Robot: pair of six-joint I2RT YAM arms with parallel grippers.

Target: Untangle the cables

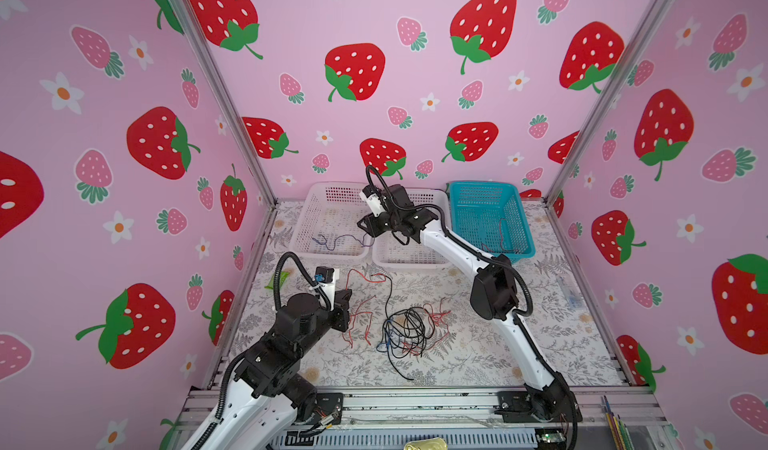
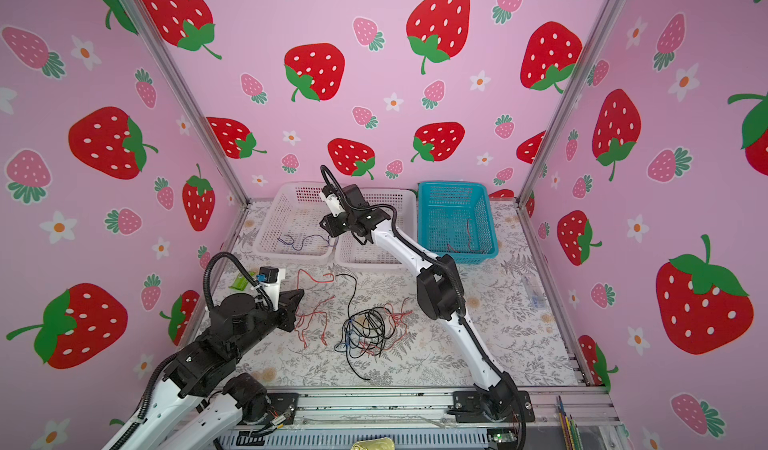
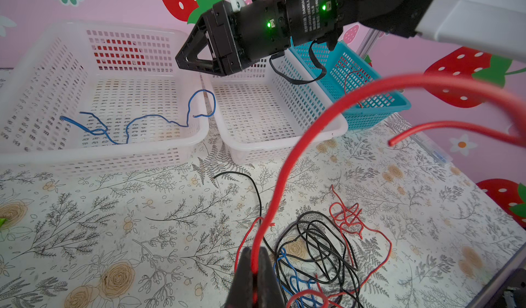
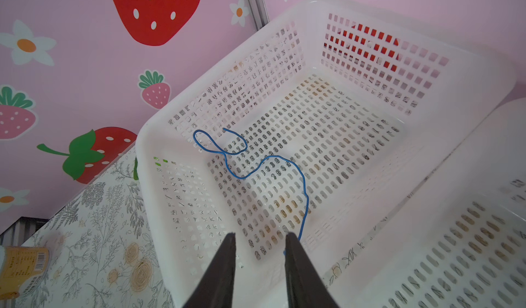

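Note:
A tangle of black, red and blue cables (image 1: 409, 329) (image 2: 368, 329) (image 3: 316, 246) lies mid-table. My left gripper (image 3: 257, 259) (image 1: 347, 296) is shut on a red cable (image 3: 327, 113), which arches up from the jaws and trails toward the tangle. A loose red cable (image 1: 361, 275) sprawls beside it. My right gripper (image 4: 260, 235) (image 1: 365, 225) hangs open over the left white basket (image 4: 148, 155) (image 1: 328, 256), nothing between its fingers. A blue cable (image 4: 256, 170) (image 1: 332, 242) (image 3: 142, 120) lies in that basket, one end running beside a finger.
A second white basket (image 1: 409, 264) stands beside the first. A teal basket (image 1: 484, 184) at the back right holds a red cable (image 1: 503, 235). A green packet (image 1: 276, 279) lies at the left edge, a clear packet (image 1: 571, 292) at the right.

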